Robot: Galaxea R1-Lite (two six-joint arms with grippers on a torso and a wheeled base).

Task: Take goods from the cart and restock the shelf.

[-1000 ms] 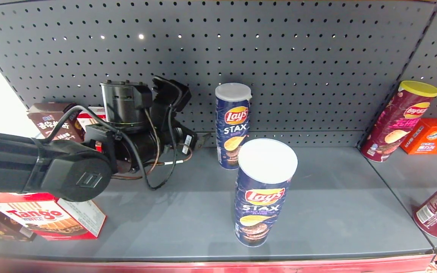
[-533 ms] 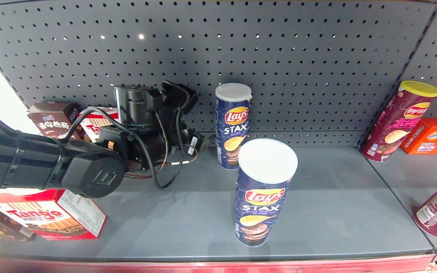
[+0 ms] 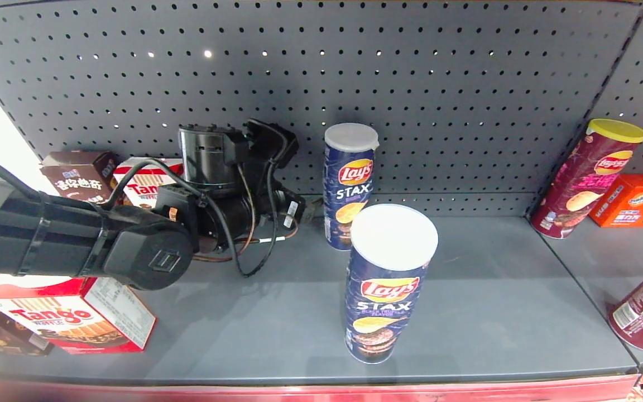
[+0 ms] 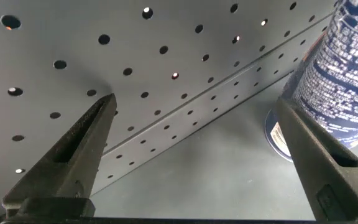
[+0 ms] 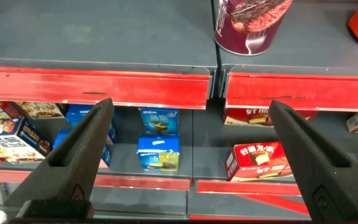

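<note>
Standing upright at shelf (image 3: 494, 301) back near pegboard (image 3: 411, 67): dark-blue chips can (image 3: 349, 184), pale lid | left arm (image 3: 76, 245) low over shelf, left gripper (image 4: 194, 102) spread wide, empty, just beside can's lower part.

The back can (image 3: 348, 184) just beside the left jaws is navy with a red-and-yellow emblem and a whitish lid — the front can (image 3: 388, 285), farther from them, matches. Shelf (image 3: 494, 312) and hole-dotted pegboard (image 3: 411, 72) are grey — the front edge (image 3: 299, 392) red.
</note>
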